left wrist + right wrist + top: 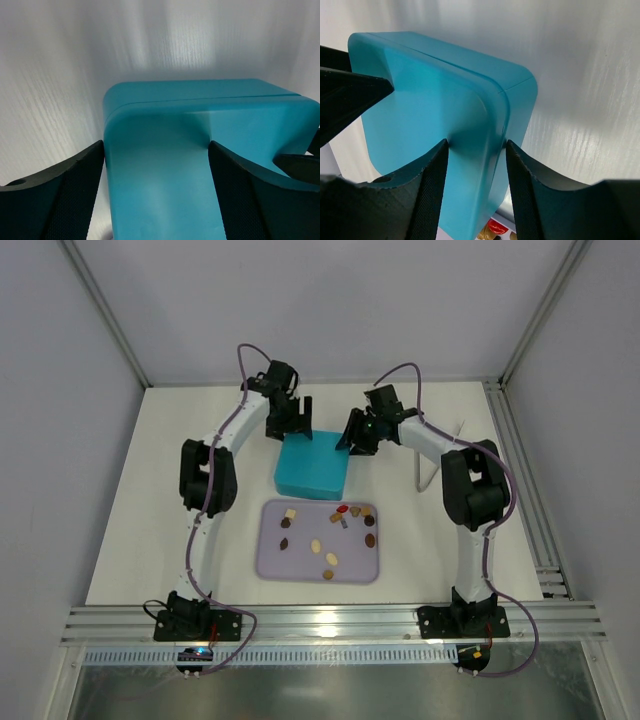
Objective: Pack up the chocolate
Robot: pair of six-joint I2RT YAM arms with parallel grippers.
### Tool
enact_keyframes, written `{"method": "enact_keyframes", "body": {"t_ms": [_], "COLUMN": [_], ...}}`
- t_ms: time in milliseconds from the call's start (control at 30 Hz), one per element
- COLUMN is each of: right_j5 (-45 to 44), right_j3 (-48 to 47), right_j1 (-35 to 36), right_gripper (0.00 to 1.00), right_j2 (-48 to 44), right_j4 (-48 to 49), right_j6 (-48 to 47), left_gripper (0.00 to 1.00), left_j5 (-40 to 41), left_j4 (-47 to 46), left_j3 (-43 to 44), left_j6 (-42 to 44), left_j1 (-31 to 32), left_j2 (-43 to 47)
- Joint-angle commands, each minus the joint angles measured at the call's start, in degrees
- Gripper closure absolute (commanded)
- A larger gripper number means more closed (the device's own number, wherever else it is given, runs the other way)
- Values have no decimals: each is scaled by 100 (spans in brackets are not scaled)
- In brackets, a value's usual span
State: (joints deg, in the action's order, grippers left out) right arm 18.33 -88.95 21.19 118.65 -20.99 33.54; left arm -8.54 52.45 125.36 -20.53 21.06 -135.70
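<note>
Brown, tan and cream chocolates [328, 540] lie scattered on a lilac tray [270, 570] on the table [150, 540]. Just behind sits a closed teal box [312, 468]. Left fingers [60, 200] stand wide apart astride its far-left corner. Right fingers [420, 200] narrowly flank its far-right rim; whether they grip it is unclear.

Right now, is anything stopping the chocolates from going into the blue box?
Yes. The teal box is closed, with its lid on top. The chocolates lying on the purple tray in front of it cannot get inside until that lid comes off.
</note>
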Motion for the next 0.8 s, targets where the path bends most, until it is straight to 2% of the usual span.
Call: {"method": "enact_keyframes", "body": {"t_ms": [0, 133, 500, 667, 767], "right_j5": [-417, -426, -505, -672, -690], "right_j3": [-298, -413, -1071, -1704, -1767], "right_j1": [-27, -80, -159, -159, -142], "right_gripper": [49, 43, 42, 42, 43], "right_j2": [149, 176, 597, 1019, 1125], "right_j4": [-388, -283, -361, -861, -994], "right_j6": [-321, -357, -480, -620, -743], "left_gripper": [18, 15, 16, 21, 25], "left_j5": [229, 256, 335, 369, 414], "left_j4": [881, 583, -226, 186, 380], "left_j3": [-91, -275, -618, -49, -73], "left_j6": [181, 217, -152, -267, -241], "left_j1": [-31, -154, -471, -471, -436], "left_j2": [-238, 25, 325, -202, -317]}}
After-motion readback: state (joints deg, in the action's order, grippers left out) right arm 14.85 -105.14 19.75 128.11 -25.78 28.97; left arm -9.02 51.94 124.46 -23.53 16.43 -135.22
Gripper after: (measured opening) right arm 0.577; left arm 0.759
